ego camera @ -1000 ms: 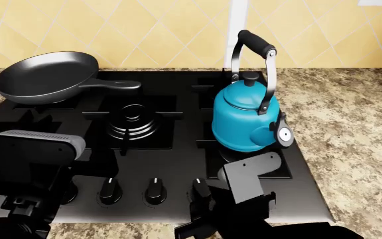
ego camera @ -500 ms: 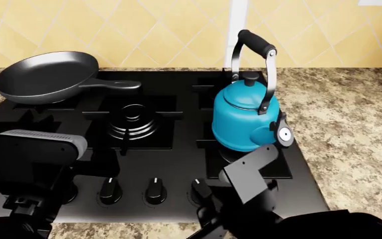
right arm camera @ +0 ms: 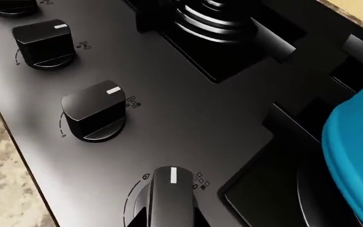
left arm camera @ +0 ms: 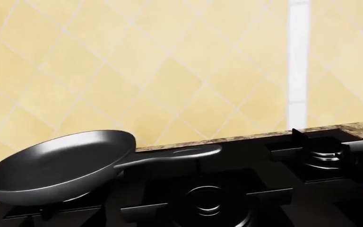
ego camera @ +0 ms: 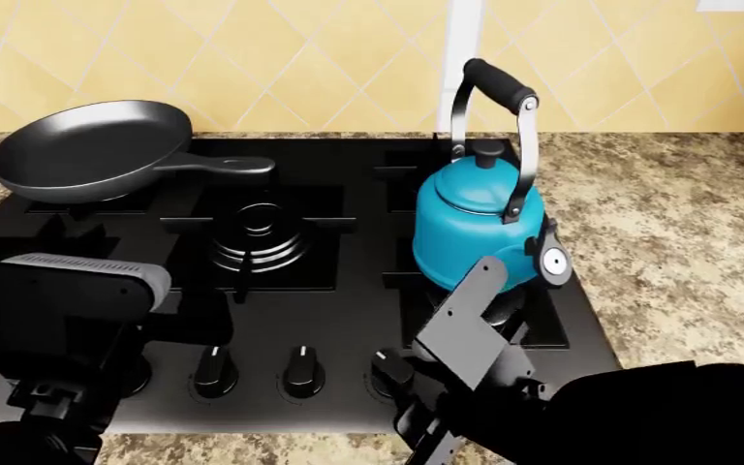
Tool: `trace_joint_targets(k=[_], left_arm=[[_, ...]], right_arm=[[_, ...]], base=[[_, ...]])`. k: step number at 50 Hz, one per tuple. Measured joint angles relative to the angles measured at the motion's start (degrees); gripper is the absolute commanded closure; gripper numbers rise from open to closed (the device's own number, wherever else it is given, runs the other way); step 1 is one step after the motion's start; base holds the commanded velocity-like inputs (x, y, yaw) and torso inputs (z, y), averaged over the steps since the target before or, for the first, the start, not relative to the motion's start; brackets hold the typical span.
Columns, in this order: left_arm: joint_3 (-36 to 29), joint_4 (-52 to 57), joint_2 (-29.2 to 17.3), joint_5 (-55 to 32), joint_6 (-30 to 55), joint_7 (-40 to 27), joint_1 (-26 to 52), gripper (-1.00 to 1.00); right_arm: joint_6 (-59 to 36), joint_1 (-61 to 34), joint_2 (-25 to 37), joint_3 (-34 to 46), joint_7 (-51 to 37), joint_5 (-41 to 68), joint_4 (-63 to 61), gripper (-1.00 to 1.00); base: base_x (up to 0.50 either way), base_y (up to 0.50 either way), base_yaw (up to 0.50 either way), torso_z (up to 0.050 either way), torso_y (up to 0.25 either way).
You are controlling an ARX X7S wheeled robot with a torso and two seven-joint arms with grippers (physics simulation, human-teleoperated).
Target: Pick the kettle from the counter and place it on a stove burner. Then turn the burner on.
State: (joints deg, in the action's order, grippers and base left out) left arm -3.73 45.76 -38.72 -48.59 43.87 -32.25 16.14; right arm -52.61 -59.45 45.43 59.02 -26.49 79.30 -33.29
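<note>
The teal-blue kettle (ego camera: 476, 232) stands upright on the front right stove burner (ego camera: 541, 325), and its blue side fills one edge of the right wrist view (right arm camera: 358, 156). The granite counter (ego camera: 682, 242) surrounds the black hob. My right gripper (right arm camera: 170, 220) sits at the rightmost control knob (right arm camera: 170, 194), with a dark fingertip (right arm camera: 137, 218) flush against each side of it. In the head view that knob (ego camera: 389, 366) lies just ahead of my right wrist. My left arm (ego camera: 75, 291) hovers over the hob's front left; its fingers do not show.
A black frying pan (ego camera: 88, 150) rests on the back left burner, handle pointing right. The wide multi-ring burner (ego camera: 259, 232) is in the middle. Three more knobs (ego camera: 213, 366) (ego camera: 301, 366) line the hob's front edge. The tiled wall rises behind.
My right wrist has rolled and pushed forward toward the rightmost knob, its camera bracket tilting from flat to steep. The kettle, pan and left arm have not moved.
</note>
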Motion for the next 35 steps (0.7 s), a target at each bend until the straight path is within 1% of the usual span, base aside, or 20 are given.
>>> trace_joint_targets(k=[11,24,25,35], left_arm=[[-0.2,-0.3,0.0,0.1,-0.2,0.0,0.0,-1.0],[-0.2,-0.2,-0.1,-0.4,-0.1,-0.3,0.2,-1.0],[-0.1,-0.2,-0.2,-0.4,-0.2,-0.3,0.1,-1.0],[0.0,0.2,-0.3,-0.7,-0.1,-0.6,0.2,-1.0]], right_arm=[[-1.0,-2.0,0.3,1.4,5.9,-3.7,0.7,1.0],[-0.4,-1.5,0.8,1.5,7.0,-5.5,0.1,1.0],[-0.4,-1.4,0.8,1.5,6.8,-5.5,0.0,-1.0],[-2.2,-3.2,1.7,0.7,1.0,-3.1,-2.0,-1.0]], base=[[0.0,0.0,0.0,0.0,0.0],[0.0,0.0,0.0,0.0,0.0],[0.0,0.0,0.0,0.0,0.0],[0.0,0.0,0.0,0.0,0.0]])
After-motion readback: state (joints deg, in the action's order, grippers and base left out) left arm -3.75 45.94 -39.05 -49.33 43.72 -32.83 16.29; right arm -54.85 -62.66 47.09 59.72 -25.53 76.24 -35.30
